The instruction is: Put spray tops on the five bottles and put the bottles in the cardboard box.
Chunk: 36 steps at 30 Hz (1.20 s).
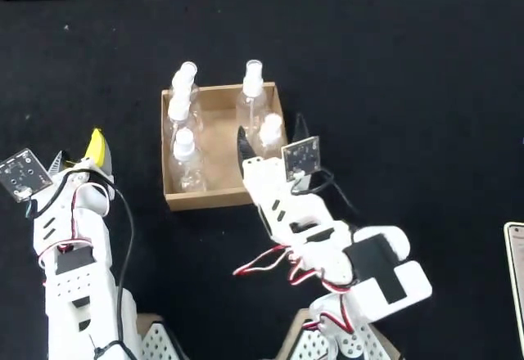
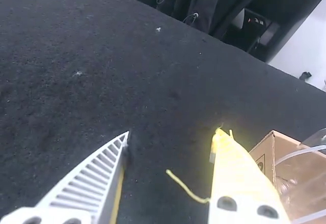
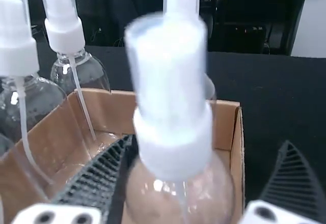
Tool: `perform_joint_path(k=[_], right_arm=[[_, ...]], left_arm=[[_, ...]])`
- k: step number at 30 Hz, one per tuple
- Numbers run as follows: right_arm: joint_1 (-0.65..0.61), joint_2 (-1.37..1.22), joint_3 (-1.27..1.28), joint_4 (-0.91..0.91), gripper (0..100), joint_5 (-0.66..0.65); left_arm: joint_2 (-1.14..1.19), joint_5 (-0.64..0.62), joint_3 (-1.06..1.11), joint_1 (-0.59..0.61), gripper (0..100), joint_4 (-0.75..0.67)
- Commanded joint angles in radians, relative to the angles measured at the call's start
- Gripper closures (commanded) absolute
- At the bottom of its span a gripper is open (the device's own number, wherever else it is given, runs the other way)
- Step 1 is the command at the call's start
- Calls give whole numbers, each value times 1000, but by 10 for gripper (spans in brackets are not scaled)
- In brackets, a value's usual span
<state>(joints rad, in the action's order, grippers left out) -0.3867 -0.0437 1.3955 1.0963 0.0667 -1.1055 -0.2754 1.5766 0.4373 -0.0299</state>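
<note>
The cardboard box (image 1: 214,194) stands mid-table with five clear bottles upright in it, each with a white spray top. Three stand along one side (image 1: 185,77) (image 1: 178,110) (image 1: 185,146), and another stands at the far corner (image 1: 253,80). My right gripper (image 1: 270,137) (image 3: 206,142) is open at the box's near right, its black fingers (image 3: 97,173) on either side of the fifth bottle (image 3: 170,112). One finger is close against that bottle and the other stands apart. My left gripper (image 1: 78,149) (image 2: 172,132) is open over bare cloth left of the box (image 2: 275,150), holding nothing.
A black cloth (image 1: 409,90) covers the table. A pale flat object (image 1: 516,262) lies at the right edge. Loose red and white wires (image 1: 262,262) hang from the right arm, just in front of the box.
</note>
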Motion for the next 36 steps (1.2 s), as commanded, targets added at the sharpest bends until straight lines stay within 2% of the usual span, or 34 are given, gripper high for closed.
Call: perform_joint_path(k=[1,7,12,22,25,30,34,36], right_arm=[[21,65,2,23,627,0],[21,74,-7,25,627,0],[21,203,19,-12,627,6],[21,607,24,-350,627,6],[25,765,8,-500,627,6],[31,1056,-45,-855,627,6],[31,1283,-74,-1158,642,6],[64,1377,-91,-1297,711,6]], left_arm=[[-20,-5,-16,7,770,-25],[-20,-6,-16,7,770,-25],[-20,-6,-16,7,770,-25],[-14,-3,-15,1,770,-25],[-11,0,-15,-1,770,-25],[-12,0,-13,-1,785,-18],[-20,0,2,-1,914,-18],[-20,14,1,-1,969,-18]])
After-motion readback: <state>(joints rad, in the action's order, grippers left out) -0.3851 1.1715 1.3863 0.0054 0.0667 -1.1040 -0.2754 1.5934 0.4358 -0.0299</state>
